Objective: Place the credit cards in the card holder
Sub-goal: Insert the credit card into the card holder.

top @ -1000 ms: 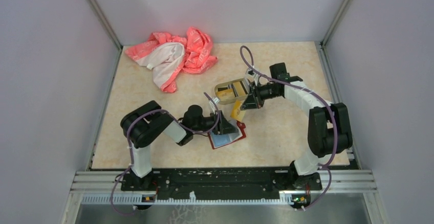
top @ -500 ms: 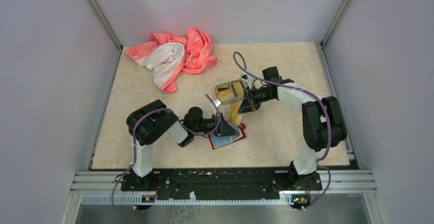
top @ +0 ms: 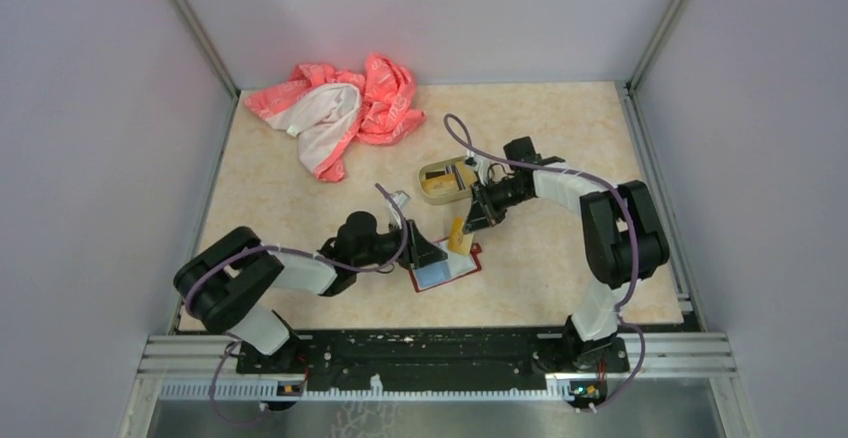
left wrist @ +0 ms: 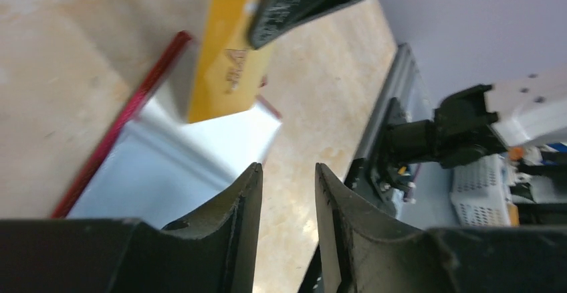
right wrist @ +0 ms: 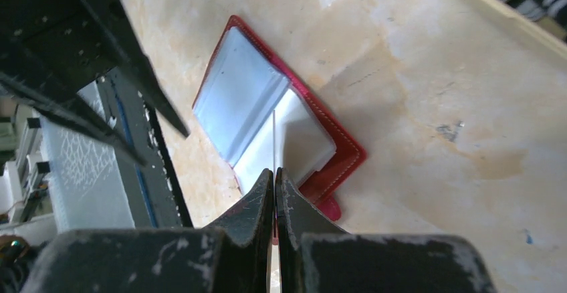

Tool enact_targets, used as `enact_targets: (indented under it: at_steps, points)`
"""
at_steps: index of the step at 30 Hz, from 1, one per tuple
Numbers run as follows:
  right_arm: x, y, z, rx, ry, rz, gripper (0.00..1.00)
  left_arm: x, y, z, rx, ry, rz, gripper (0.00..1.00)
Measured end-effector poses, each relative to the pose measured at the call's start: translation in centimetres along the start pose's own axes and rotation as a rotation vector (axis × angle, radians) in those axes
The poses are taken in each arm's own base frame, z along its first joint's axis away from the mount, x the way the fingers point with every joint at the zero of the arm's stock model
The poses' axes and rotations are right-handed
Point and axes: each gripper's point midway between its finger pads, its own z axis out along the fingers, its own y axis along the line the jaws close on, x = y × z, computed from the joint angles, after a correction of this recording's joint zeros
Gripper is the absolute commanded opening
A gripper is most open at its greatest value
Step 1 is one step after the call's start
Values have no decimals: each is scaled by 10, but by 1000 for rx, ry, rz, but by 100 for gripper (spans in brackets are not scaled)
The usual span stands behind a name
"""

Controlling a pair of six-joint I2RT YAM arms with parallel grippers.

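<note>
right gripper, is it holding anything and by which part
The right gripper holds the yellow card, pinched by its upper edge; the card's lower edge points down at the open wallet.

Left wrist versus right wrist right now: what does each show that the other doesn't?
Only left wrist: the yellow card's flat printed face, and the left gripper open with nothing between its fingers. Only right wrist: the card holder lying open with most of its red border in view, and the right gripper shut on the card, seen edge-on. Both: the card at the holder's pale pockets.
</note>
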Motion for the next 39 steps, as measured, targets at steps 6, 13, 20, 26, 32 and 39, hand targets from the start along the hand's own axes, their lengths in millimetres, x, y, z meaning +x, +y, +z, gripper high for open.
enact_targets:
  at_steps: [6,13,20,26,32,39]
  points:
    - [5,11,9,-59,22,1,0,15,48,-20,-260,6,-40,38]
    - [2,18,11,-96,2,27,0,23,69,-25,-379,17,-65,28]
    - [15,12,20,-103,16,105,0,20,77,-23,-429,0,-74,25]
    - [22,4,25,-64,17,153,0,18,78,-23,-442,-10,-71,26]
    - [21,2,26,-57,7,167,0,17,77,-28,-446,-15,-52,31]
    - [19,8,27,-98,-2,169,0,13,76,-51,-492,-40,-1,47]
